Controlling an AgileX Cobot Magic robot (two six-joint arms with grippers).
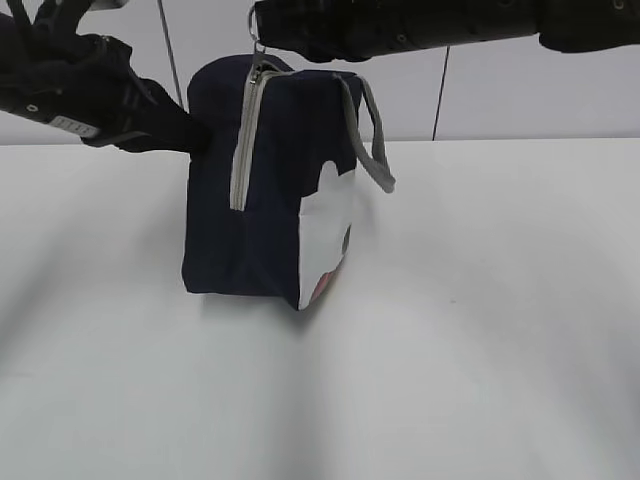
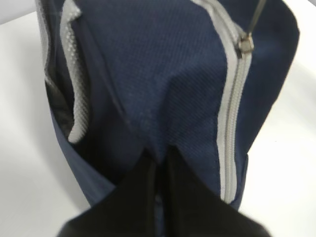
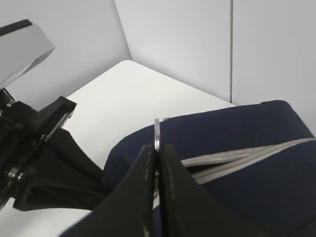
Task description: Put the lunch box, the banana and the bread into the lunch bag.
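The navy lunch bag (image 1: 270,190) stands on the white table with its grey zipper (image 1: 242,140) running down the near face. My right gripper (image 3: 158,148) is shut on the metal ring pull (image 3: 157,132) at the bag's top; the ring also shows in the exterior view (image 1: 256,22). My left gripper (image 2: 159,165) is shut, pinching a fold of the bag's fabric (image 2: 158,123) on its left side. The zipper slider (image 2: 245,43) sits near the top in the left wrist view. The lunch box, banana and bread are out of view.
A grey strap handle (image 1: 375,135) hangs over the bag's right side. The white side panel (image 1: 328,235) with a red-brown dot faces front right. White table (image 1: 480,330) surrounds the bag; a pale wall stands behind it.
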